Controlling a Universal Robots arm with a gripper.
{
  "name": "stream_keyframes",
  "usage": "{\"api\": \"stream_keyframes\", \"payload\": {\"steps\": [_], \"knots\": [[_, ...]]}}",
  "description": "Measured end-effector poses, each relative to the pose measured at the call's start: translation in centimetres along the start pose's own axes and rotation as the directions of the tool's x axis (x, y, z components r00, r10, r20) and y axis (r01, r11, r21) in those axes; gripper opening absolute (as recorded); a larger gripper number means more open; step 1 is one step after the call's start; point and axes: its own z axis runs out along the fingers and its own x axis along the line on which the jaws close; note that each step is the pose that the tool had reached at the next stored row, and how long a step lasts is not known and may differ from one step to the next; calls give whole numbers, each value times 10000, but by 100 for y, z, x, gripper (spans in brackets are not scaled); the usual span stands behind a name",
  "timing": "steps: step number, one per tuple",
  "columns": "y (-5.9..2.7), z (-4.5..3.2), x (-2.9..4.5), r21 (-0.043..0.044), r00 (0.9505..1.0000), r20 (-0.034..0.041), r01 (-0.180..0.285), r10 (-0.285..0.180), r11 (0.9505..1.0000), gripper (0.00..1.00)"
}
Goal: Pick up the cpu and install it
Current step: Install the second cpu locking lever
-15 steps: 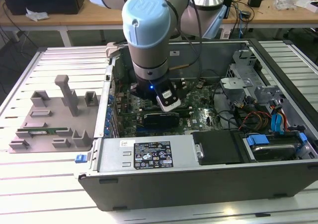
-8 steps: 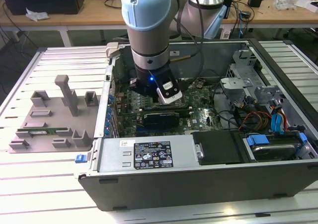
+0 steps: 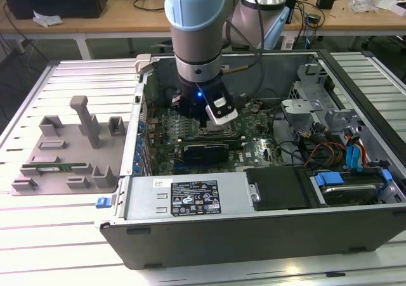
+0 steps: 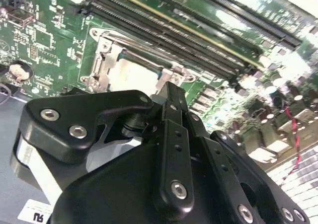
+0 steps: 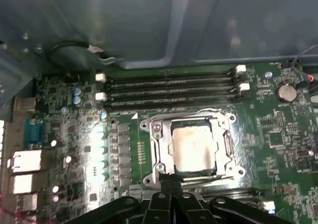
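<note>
cpu point(image 5: 194, 147) in the socket frame point(image 5: 151, 149), fingers point(image 5: 171, 188) just beside

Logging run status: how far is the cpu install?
Mostly done, it looks: the cpu already lies inside the socket frame on the motherboard. The gripper sits right at the socket's edge, holding nothing visible. Left to confirm: whether the chip is fully seated, which I cannot tell.

memory slots point(image 5: 169, 87) flanking socket point(image 5: 191, 147), open above
</note>
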Motion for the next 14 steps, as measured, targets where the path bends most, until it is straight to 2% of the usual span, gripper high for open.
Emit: {"api": "stream_keyframes", "payload": {"steps": [2, 3, 14], "knots": [[39, 11, -24, 31, 10000, 5, -5, 5, 10000, 11], [75, 21, -55, 75, 10000, 12, -19, 19, 10000, 11], [243, 71, -255, 394, 9999, 64, -105, 102, 9992, 11]]}}
